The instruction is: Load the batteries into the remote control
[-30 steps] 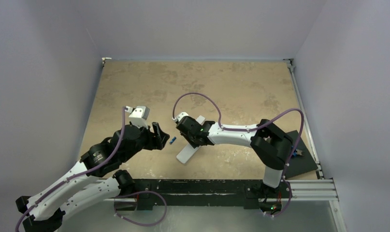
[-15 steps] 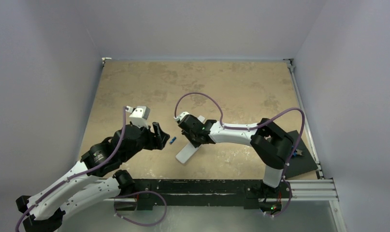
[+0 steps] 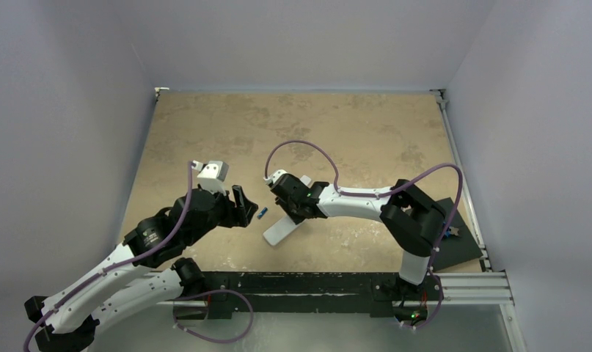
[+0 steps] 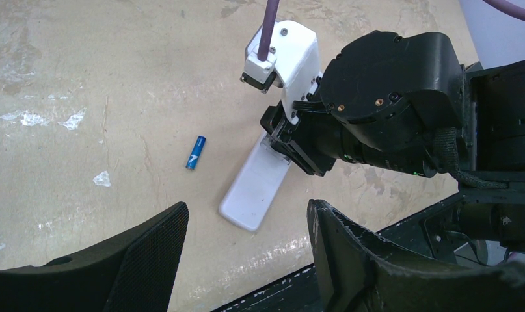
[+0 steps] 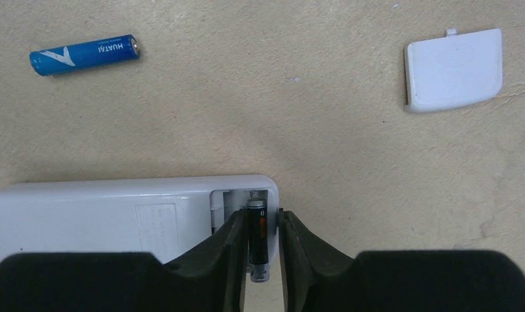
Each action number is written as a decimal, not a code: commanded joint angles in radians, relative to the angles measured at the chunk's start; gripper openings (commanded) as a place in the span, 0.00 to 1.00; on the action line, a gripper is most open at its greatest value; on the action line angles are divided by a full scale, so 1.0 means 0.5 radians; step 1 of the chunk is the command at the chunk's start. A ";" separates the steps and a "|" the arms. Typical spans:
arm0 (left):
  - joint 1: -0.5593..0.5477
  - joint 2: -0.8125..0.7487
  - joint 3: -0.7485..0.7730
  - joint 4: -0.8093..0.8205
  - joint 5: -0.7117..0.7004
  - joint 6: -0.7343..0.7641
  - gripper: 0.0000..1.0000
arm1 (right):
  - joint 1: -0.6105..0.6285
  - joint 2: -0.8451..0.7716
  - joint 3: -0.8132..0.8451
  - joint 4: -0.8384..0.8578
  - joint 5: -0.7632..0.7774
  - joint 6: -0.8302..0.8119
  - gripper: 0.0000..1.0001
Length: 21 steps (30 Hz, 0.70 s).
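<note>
My right gripper is low over the remote, at the end where the compartment is open. Its 2 fingers stand close together, 1 on each side of the dark battery. The finger over the body of the remote seems to touch the battery. On the other side I see a thin dark gap, so I cannot tell if the battery is really clamped. 1 end of the battery points into the compartment, near the small spring. The other end, with the silver cap, sticks out past the long edge of the remote, between my fingers. The battery does not lie flat in its place yet.

The remote lies with its plain white back up, close to the near edge of the table, a little left of the middle and slanted to that edge. The blue battery lies flat on the table just beside the remote, on the side toward the left edge, and does not touch it. The white cover lies apart from the remote, on the side toward the far edge.

My left gripper hangs above the table, left of the remote. Its 2 fingers are wide apart and nothing is between them. In its own view the blue battery and the remote show beyond the fingertips.
</note>
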 commanded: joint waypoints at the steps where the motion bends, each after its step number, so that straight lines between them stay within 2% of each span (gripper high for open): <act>1: -0.009 0.007 0.014 0.053 0.005 -0.004 0.67 | -0.006 -0.042 -0.002 0.011 -0.013 0.009 0.31; 21: -0.008 0.000 0.011 0.053 0.010 -0.005 0.67 | -0.006 -0.114 0.054 -0.055 0.042 0.046 0.39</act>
